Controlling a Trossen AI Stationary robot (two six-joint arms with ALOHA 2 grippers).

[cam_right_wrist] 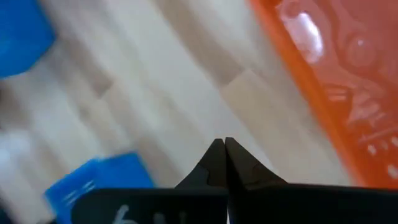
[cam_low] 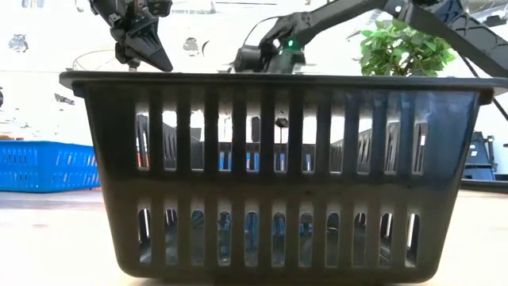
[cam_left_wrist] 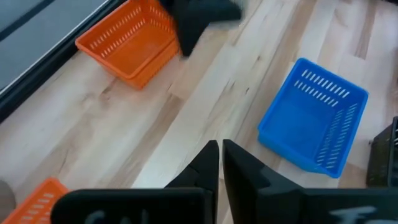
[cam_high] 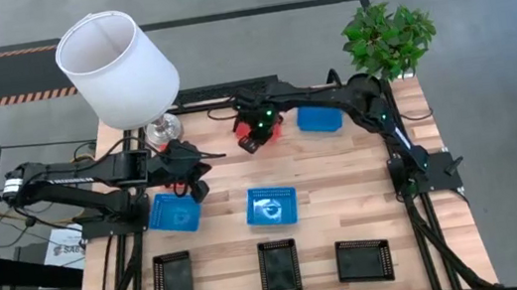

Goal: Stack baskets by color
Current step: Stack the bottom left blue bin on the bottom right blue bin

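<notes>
High view first, starting at the near edge of the table [cam_high: 342, 169]: we see three black baskets in a row, the left one [cam_high: 173, 280], the middle one [cam_high: 279, 267] and the right one [cam_high: 365, 259], each lying alone, well apart from the others. None is stacked.

Behind them lie two blue baskets, one [cam_high: 173, 212] just beside the left gripper [cam_high: 195, 179] and one [cam_high: 272, 206] near the table's middle. A third blue basket [cam_high: 319, 118] sits at the far side, apart from these two.

Next to it, under the right gripper [cam_high: 250, 142], we make out a red-orange basket [cam_high: 272, 129]. The left wrist view shows one orange basket [cam_left_wrist: 132, 41] whole and a corner of another [cam_left_wrist: 38, 198], so at least two are on the table; whether any are nested we cannot tell.

Both grippers have their fingers pressed together with nothing between them. The left one hangs above bare wood between the blue and orange baskets; the right one hangs beside the orange basket's rim.

We judge the task barely begun: black and blue are all unstacked, and the orange group is at best unsettled.
</notes>
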